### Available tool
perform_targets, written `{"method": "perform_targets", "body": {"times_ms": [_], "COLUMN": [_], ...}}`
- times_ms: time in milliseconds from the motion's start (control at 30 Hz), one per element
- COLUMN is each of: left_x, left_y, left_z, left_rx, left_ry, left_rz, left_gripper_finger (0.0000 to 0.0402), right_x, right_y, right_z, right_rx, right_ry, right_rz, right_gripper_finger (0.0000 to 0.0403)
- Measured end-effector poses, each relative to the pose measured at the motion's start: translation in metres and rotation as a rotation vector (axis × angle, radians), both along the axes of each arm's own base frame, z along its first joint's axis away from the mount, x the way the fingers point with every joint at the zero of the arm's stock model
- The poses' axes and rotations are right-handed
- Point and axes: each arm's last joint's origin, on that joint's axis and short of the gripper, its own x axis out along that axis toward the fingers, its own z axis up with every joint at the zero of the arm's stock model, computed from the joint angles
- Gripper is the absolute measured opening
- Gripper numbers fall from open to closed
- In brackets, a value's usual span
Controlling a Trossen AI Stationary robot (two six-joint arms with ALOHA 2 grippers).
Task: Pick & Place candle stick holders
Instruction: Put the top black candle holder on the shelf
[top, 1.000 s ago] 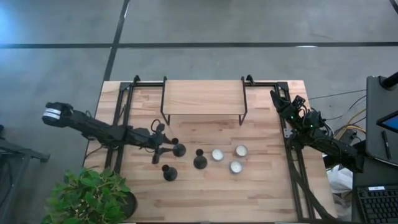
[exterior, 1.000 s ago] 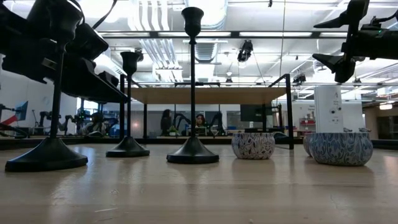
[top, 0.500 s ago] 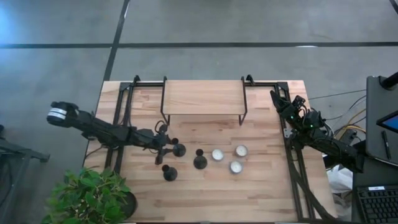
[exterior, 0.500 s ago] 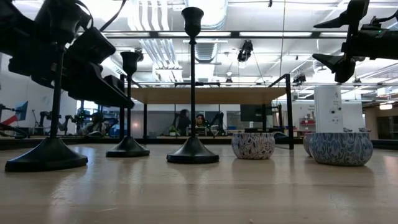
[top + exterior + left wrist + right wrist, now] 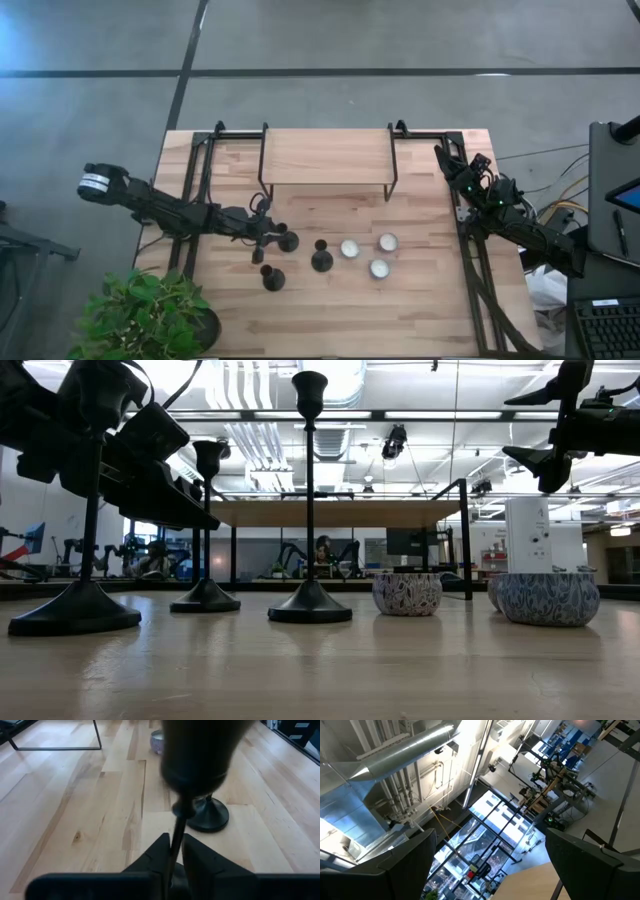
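Three black candle stick holders stand on their round bases on the wooden table [image 5: 230, 310]. The far-left one [image 5: 288, 241] has my left gripper [image 5: 272, 238] shut on it. A second [image 5: 321, 261] stands to its right and a third [image 5: 272, 279] nearer the front edge. In the low view the held holder [image 5: 205, 598] is the middle one, its cup [image 5: 208, 457] above the dark fingers. My right gripper [image 5: 447, 160] stays raised at the table's far right, open, with nothing between its fingers [image 5: 405, 865]. My left gripper pinches the holder's thin stem [image 5: 176, 837] between its two fingers [image 5: 200, 865], below the cup. The fingers come from the table's left, slanting a little downward, and lie across the stem. The holder stands upright with its base [image 5: 205, 600] on the table.
Three small candles in patterned cups [image 5: 349, 248] [image 5: 387, 242] [image 5: 378, 268] sit right of the holders. A wooden shelf on black metal legs [image 5: 327, 157] stands at the far middle. A potted plant [image 5: 150, 315] overhangs the near-left corner.
My left gripper has shut its fingers on the stem of the far-left holder. The holder has stayed upright in its place.
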Motion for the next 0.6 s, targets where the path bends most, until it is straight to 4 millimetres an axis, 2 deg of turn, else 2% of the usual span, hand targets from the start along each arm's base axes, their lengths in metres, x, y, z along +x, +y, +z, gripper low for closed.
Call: {"method": "perform_targets", "body": {"times_ms": [133, 433, 600], "left_x": [0.0, 0.0005, 0.0026], "left_y": [0.0, 0.0016, 0.0014], "left_z": [0.0, 0.0006, 0.0042], "left_rx": [0.0, 0.022, 0.02], "left_ry": [0.0, -0.003, -0.018], "left_rz": [0.0, 0.053, 0.056], "left_gripper_finger": [0.002, 0.0029, 0.002], "right_x": [0.0, 0.0, 0.0], "right_y": [0.0, 0.0, 0.0], "right_z": [0.0, 0.0, 0.0], "right_rx": [0.0, 0.0, 0.0], "right_ry": [0.0, 0.0, 0.0], "right_rz": [0.0, 0.0, 0.0], "right_gripper_finger": [0.0366, 0.0366, 0.0366]}}
